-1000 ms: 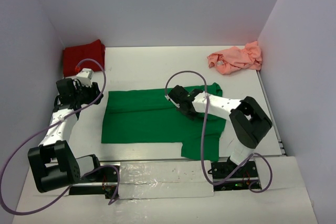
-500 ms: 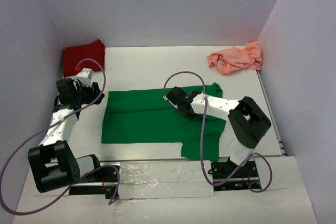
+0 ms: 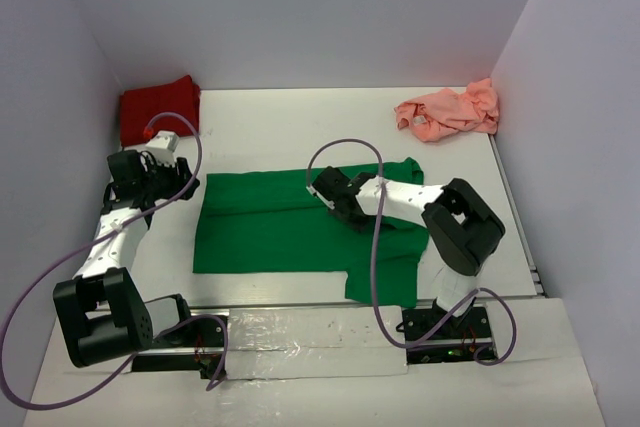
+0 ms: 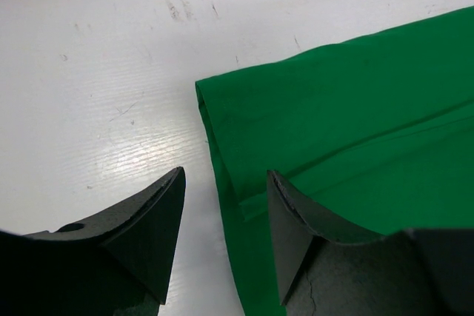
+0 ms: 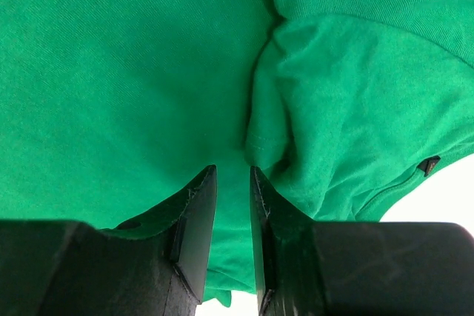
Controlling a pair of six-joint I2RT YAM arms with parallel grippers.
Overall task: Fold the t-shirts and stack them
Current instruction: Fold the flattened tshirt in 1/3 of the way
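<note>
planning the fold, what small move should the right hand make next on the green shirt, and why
Likely ease the right hand forward and pinch the bunched ridge of the green t-shirt just ahead of its fingertips. Its jaws stand narrowly apart above the cloth, which lies rumpled there. The left hand hangs open at the shirt's left edge.

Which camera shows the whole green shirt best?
The top view: nearly all of the green shirt shows, spread flat and partly folded. The left wrist view shows only its folded left edge; the right wrist view, only a close-up of bunched cloth.
</note>
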